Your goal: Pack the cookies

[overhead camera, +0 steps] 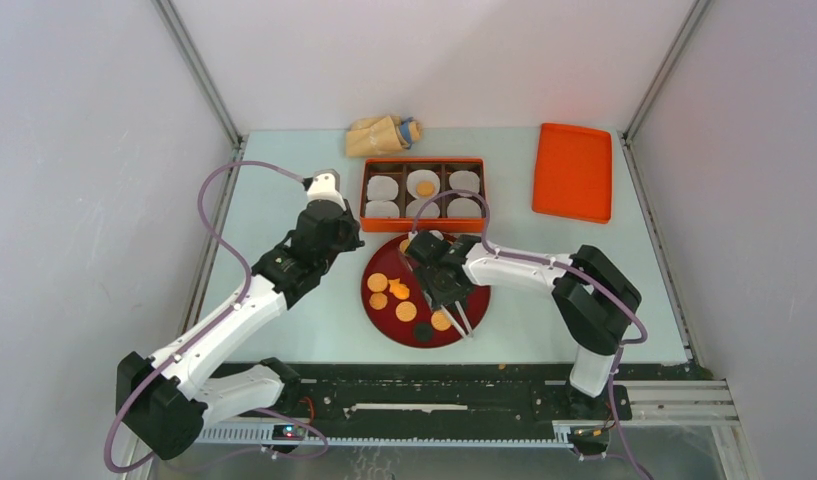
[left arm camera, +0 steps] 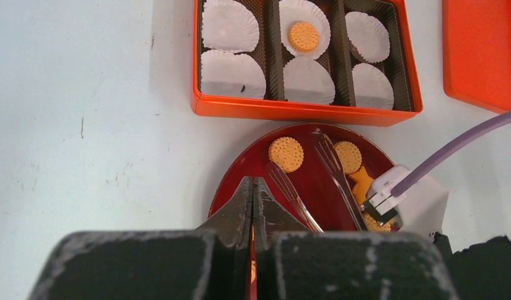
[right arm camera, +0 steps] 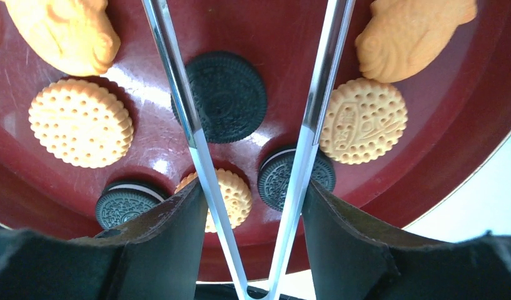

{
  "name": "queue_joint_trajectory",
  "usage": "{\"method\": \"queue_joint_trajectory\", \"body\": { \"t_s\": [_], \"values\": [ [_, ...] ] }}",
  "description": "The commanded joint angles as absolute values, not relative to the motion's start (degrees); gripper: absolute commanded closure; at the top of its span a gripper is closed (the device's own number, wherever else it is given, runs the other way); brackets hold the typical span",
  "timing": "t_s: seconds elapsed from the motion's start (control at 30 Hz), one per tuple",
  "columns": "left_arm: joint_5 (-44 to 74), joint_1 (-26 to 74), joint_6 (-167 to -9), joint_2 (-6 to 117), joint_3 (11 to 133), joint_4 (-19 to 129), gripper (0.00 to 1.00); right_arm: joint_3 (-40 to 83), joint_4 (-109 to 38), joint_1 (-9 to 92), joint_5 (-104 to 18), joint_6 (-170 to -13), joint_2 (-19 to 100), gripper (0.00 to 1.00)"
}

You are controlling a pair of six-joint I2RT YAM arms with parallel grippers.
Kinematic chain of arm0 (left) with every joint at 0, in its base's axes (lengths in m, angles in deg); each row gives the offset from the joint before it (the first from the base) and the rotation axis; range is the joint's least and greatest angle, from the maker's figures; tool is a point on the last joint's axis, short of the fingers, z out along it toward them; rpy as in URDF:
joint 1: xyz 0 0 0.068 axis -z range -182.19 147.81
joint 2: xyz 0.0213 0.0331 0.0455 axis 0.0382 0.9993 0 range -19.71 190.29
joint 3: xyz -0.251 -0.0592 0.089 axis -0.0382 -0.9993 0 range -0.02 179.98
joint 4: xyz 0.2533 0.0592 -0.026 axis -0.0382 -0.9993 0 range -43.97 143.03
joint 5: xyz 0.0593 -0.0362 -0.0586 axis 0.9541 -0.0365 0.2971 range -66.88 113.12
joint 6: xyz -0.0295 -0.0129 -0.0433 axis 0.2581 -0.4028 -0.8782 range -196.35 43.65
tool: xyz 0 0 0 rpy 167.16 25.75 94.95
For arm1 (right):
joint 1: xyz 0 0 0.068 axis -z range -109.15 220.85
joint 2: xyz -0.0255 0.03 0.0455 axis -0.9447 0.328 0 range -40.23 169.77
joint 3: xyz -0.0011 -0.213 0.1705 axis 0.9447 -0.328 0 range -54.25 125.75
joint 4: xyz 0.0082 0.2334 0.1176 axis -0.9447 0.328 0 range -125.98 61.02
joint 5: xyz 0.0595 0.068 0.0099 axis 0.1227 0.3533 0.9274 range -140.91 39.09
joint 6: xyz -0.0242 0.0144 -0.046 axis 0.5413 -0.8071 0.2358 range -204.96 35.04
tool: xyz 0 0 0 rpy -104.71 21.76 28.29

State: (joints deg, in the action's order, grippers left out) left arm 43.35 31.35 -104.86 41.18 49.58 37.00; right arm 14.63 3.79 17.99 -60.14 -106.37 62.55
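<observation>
While the right hand point(right arm camera: 252, 187) pinches a pair of silver metal tongs point(right arm camera: 177, 106) between its fingers, we see the two blades fanned apart over the red plate point(right arm camera: 465, 125). A dark sandwich cookie point(right arm camera: 224, 97) shows between them; we cannot tell whether they touch it. Around it lie the cookies point(right arm camera: 80, 122): round tan discs on either side, another just under the blades, and two brighter orange moulded ones at the far edge. Two more dark cookies sit near the fingers. Over to the left hand point(left arm camera: 253, 187), we have its fingers pressed flat together, holding nothing, at the plate's left rim. Beyond the plate on the desk point(left arm camera: 84, 94) sits the orange box point(left arm camera: 303, 112), white paper liners point(left arm camera: 231, 25) in its compartments, and one round cookie lying in the middle rear liner.
</observation>
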Motion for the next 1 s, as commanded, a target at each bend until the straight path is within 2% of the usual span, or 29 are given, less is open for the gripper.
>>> {"method": "queue_joint_trajectory", "body": {
  "t_s": [0.0,0.13,0.47,0.6,0.67,0.77,0.97],
  "values": [
    [42.8,31.5,-105.6,40.9,51.4,38.2,1.0,18.4,4.1,18.8,-60.6,-107.2,63.1,0.38],
    [42.8,31.6,-105.5,40.9,51.2,38.4,1.0,20.3,4.9,18.7,-60.8,-107.2,63.7,0.46],
    [42.6,31.6,-105.6,40.5,50.5,38.4,1.0,22.7,8.4,18.0,-59.7,-106.3,65.2,0.45],
    [42.7,31.5,-105.6,40.1,50.2,38.4,1.0,22.9,8.2,18.3,-59.1,-106.5,64.4,0.58],
    [42.8,31.5,-105.6,40.0,50.2,38.4,1.0,23.2,8.3,18.5,-58.9,-106.9,63.4,0.72],
    [42.8,31.6,-105.7,39.9,50.1,38.4,1.0,24.7,10.3,18.5,-59.9,-107.4,62.0,0.84],
    [42.8,31.5,-105.8,39.7,50.3,38.5,1.0,28.0,13.2,17.8,-64.3,-107.5,55.4,0.88]
  ]
}}
